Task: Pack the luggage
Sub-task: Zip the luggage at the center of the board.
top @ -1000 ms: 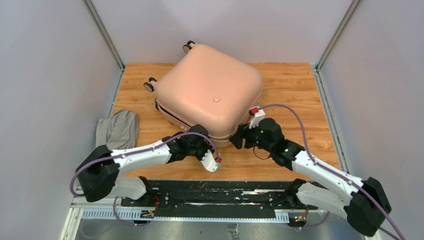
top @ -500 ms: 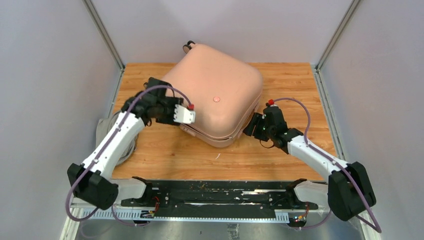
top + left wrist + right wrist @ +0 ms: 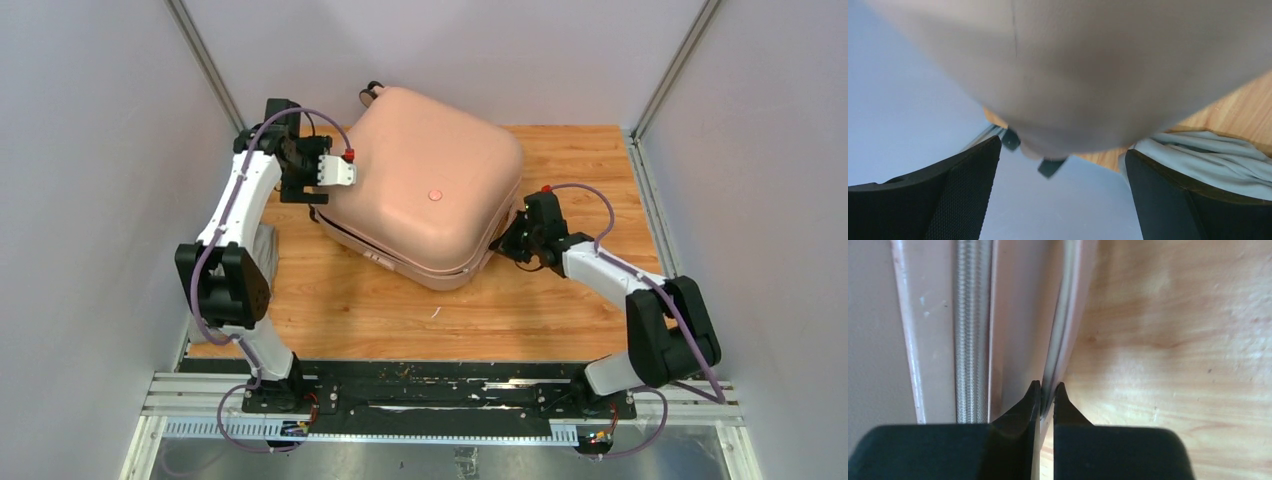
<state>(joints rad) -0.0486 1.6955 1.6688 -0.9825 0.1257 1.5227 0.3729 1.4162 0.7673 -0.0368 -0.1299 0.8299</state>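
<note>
**Closed luggage with a pincer at each side**
The luggage (image 3: pixel 425 200) lies flat and closed at the far middle of the desk (image 3: pixel 560 160), with one corner turned to the near side. The right pincer (image 3: pixel 1048 390) is pressed together on the thin lip beside the zip, at the right side; the shell lies to its left. The left pincer (image 3: pixel 1063 150) stands spread wide at the far left corner, gripping nothing. To lift the lid, the right arm seems better placed.

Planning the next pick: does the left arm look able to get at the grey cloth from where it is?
Probably yes. The left tool is open and empty at the far-left corner of the luggage. The grey cloth lies beside the case, below that arm, with nothing visible on top of it.
</note>
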